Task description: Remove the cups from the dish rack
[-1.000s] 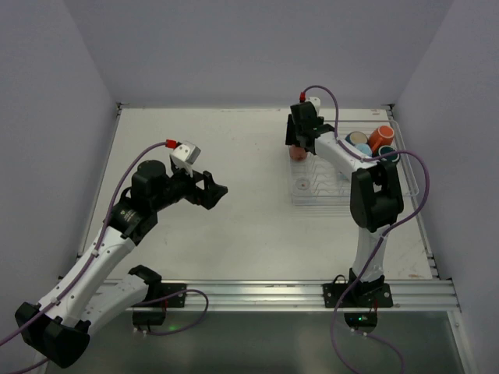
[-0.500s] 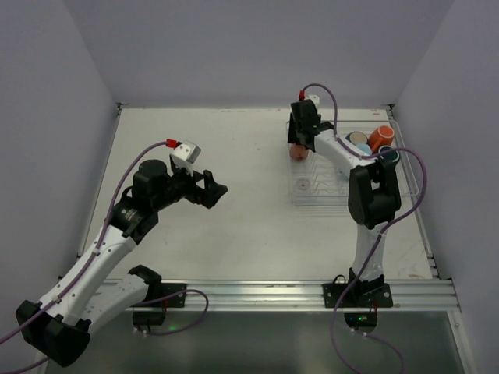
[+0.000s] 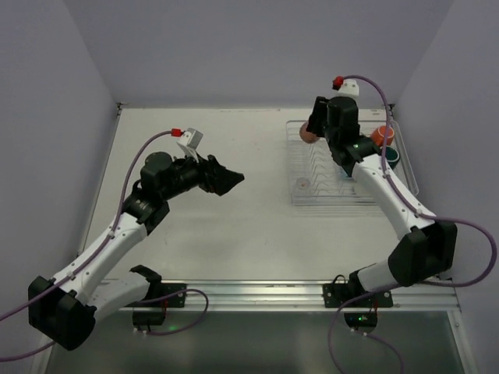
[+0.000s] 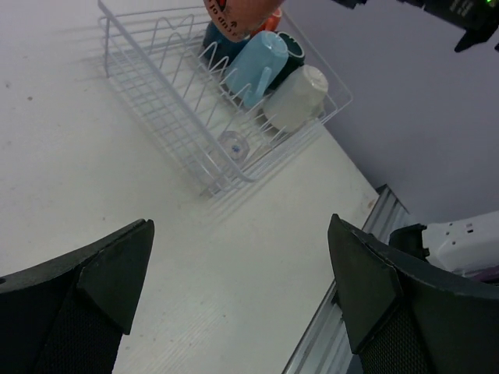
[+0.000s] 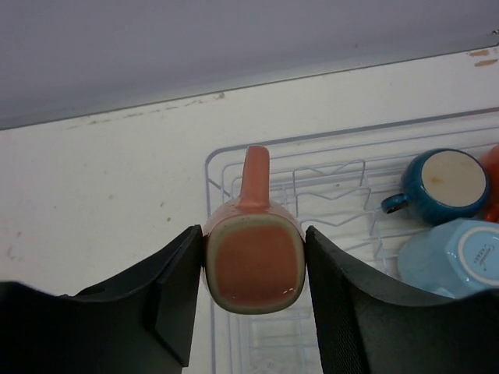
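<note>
My right gripper (image 5: 253, 269) is shut on a salmon-pink cup (image 5: 253, 261), pads on both sides, handle pointing away. It hangs over the far left corner of the white wire dish rack (image 5: 224, 167). From above, the right gripper (image 3: 312, 134) and pink cup (image 3: 309, 138) are over the rack (image 3: 327, 202). Still in the rack are a dark blue cup (image 5: 444, 183), a light blue cup (image 4: 257, 66), a white cup (image 4: 296, 97), an orange cup (image 3: 380, 135) and a clear tumbler (image 4: 234, 144). My left gripper (image 3: 230, 181) is open and empty over the table's middle, facing the rack.
The rack stands at the table's right side, near the right wall. A metal rail (image 3: 257, 294) runs along the near edge, where both arm bases are bolted. Purple cables loop off each arm.
The right gripper closed on the pink cup and raised it off the rack while its arm swung out to the right. The left arm reached further right toward the rack, still open.
</note>
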